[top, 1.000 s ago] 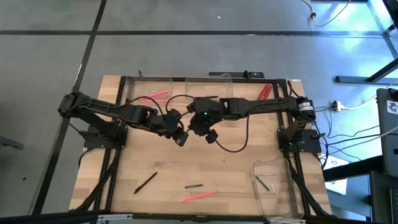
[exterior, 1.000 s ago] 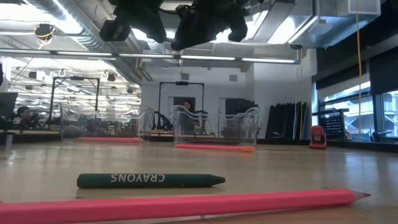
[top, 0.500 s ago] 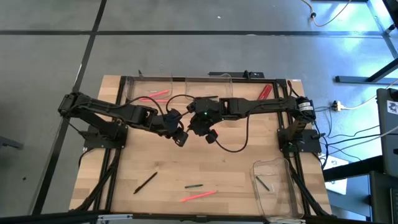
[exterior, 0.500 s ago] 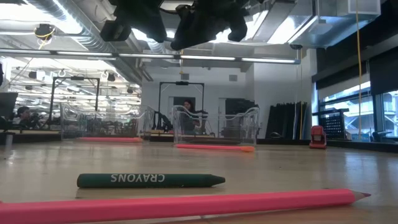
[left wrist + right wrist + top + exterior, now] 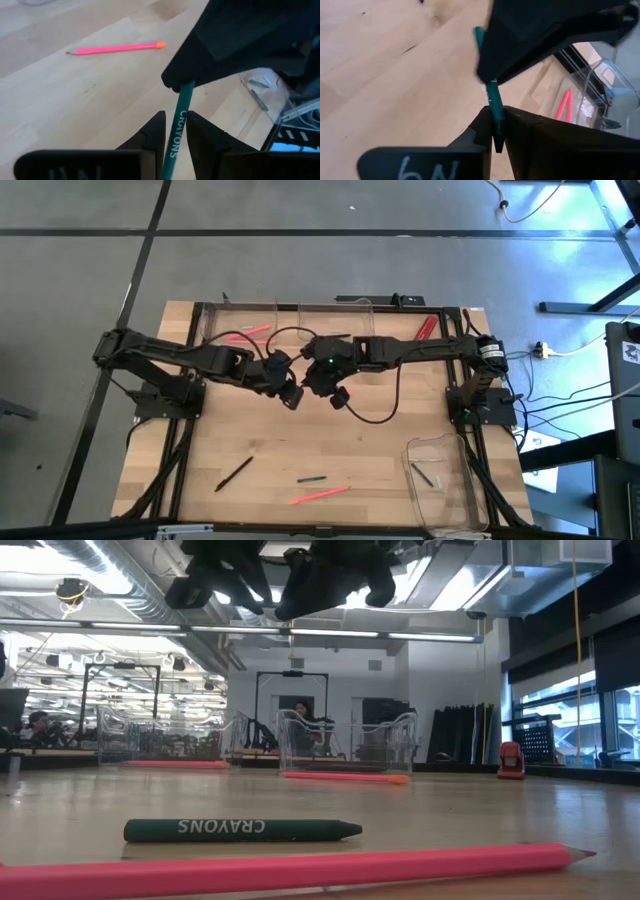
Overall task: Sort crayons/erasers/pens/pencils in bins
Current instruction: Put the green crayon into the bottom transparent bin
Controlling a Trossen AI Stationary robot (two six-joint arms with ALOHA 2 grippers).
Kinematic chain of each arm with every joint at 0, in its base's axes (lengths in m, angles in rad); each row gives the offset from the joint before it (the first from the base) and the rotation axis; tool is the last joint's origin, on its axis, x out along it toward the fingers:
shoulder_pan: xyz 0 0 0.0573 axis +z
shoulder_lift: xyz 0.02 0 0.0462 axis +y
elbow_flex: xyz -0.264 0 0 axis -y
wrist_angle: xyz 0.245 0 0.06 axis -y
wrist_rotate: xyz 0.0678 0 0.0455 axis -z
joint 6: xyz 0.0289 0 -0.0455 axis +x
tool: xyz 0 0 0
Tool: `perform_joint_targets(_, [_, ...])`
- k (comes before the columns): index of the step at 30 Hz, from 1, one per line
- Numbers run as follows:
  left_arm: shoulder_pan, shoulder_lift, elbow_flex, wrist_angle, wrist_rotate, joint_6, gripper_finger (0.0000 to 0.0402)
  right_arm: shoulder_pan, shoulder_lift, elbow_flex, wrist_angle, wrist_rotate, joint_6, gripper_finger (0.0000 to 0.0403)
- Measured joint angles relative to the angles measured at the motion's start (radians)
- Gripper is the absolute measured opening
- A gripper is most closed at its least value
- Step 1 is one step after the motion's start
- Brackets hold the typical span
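A green crayon (image 5: 181, 112) hangs in the air over the middle of the table, between my two grippers. My right gripper (image 5: 496, 120) is shut on it. My left gripper (image 5: 176, 125) is open, with one finger on each side of the crayon's lettered part and a gap on one side. I cannot tell whether its other finger touches. In the high view the left gripper (image 5: 291, 395) and the right gripper (image 5: 338, 396) meet tip to tip. Clear bins (image 5: 240, 320) stand along the far edge. A black pen (image 5: 233, 473) lies flat on the table near the front left. My right gripper pinches the green crayon between its two fingers near one end (image 5: 494, 107). It comes slanting down from the table's right side, with the fingers along the crayon. The crayon sticks out past the fingertips into my left gripper and is lifted clear of the table.
Another green crayon (image 5: 240, 830) and a pink pencil (image 5: 300, 870) lie near the front edge. A pink pencil (image 5: 247, 334) lies in the far left bin. A third bin (image 5: 440, 480) at the front right holds a dark stick. A red thing (image 5: 426, 326) lies at the far right.
My left gripper has opened around the green crayon; its fingers stand a little wider in the low view than before. Both arms have stayed where they were, and the crayon stays up in my right gripper.
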Motion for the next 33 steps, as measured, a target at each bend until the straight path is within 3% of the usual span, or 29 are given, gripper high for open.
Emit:
perform_joint_targets(13, [-0.002,-0.190,0.000,-0.019,-0.005,0.044,0.0069,0.002,-0.005,0.001,-0.038,0.002,0.008,0.0036])
perform_joint_targets(21, [-0.002,-0.256,0.000,-0.017,-0.016,0.118,0.0069,0.002,-0.104,0.001,-0.172,0.004,0.140,0.0036])
perform_joint_targets(26, [-0.003,-0.252,0.000,-0.017,-0.016,0.207,0.0069,0.007,-0.207,0.001,-0.303,0.065,0.233,0.0036])
perform_joint_targets(33, [-0.035,-0.250,0.000,-0.012,-0.014,0.387,0.0069,0.035,-0.351,0.001,-0.520,0.016,0.517,0.0037])
